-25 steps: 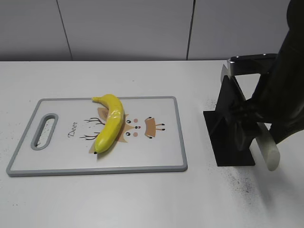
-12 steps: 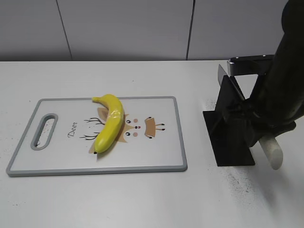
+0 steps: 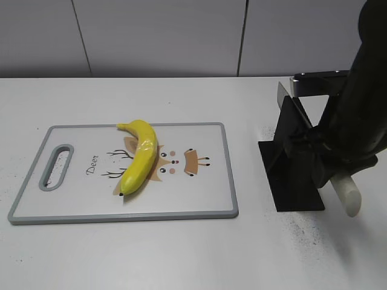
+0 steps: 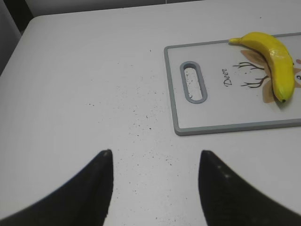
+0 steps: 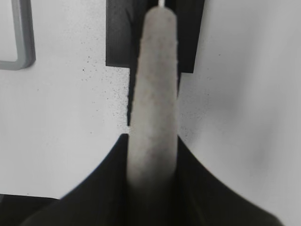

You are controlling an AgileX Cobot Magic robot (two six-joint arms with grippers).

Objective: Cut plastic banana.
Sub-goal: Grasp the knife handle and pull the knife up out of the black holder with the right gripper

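The yellow plastic banana (image 3: 140, 156) lies on the white cutting board (image 3: 199, 196), across its deer picture; it also shows in the left wrist view (image 4: 277, 56). My right gripper (image 5: 153, 141) is shut on the pale knife handle (image 5: 153, 80), which sticks out of the black knife stand (image 3: 293, 181) right of the board. In the exterior view the handle's end (image 3: 347, 196) points down to the right. My left gripper (image 4: 155, 155) is open and empty over bare table, left of the board's handle slot (image 4: 194, 82).
The grey-rimmed board (image 4: 211, 117) has a slot at its left end. A metal blade edge (image 3: 281, 93) shows at the stand's top. Dark specks dot the table around the stand. A grey wall runs behind the table.
My right gripper has closed on the knife handle. The banana and board have not moved.
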